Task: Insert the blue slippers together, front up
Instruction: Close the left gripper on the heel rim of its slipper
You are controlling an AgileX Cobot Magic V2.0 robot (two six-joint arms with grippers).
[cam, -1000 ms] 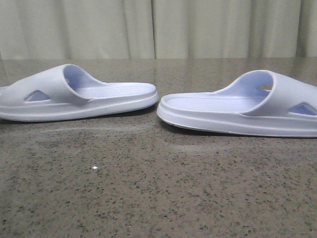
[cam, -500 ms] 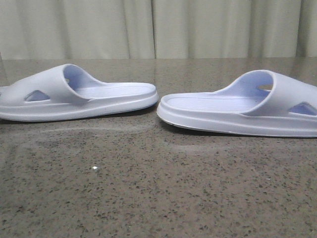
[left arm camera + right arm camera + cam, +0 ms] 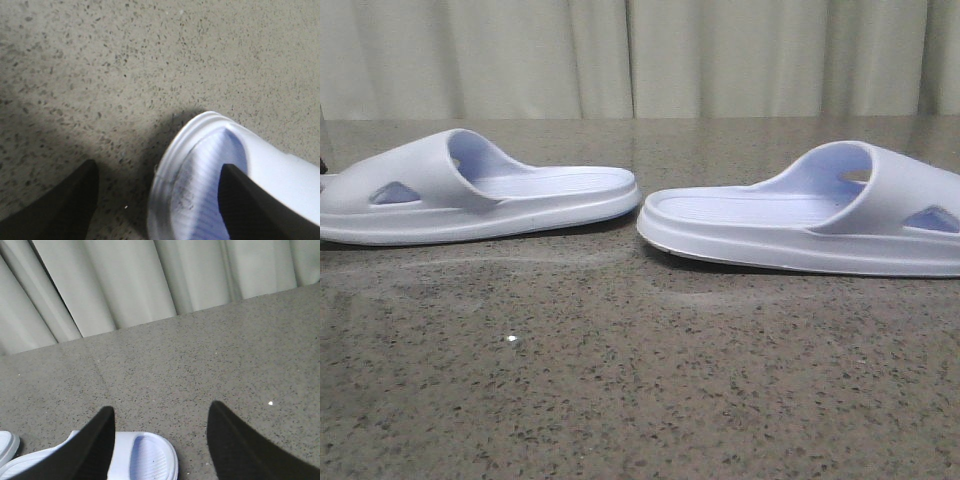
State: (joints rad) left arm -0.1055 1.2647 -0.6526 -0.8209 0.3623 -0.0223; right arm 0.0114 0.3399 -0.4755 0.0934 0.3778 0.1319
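blue slippers (image 3: 480, 190): matt moulded foam | table (image 3: 620, 380): glossy speckled stone

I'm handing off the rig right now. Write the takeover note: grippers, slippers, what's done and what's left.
Left gripper: open, holding nothing, over one end of the left slipper; one finger is above the footbed, the other over bare table.
Right gripper: open, empty, near an end of a slipper.
Right slipper: flat on the table, sole down, its heel facing the left slipper's heel, a small gap between them.
Done: nothing gripped or joined.
Left: grasp both, insert them together, fronts up.
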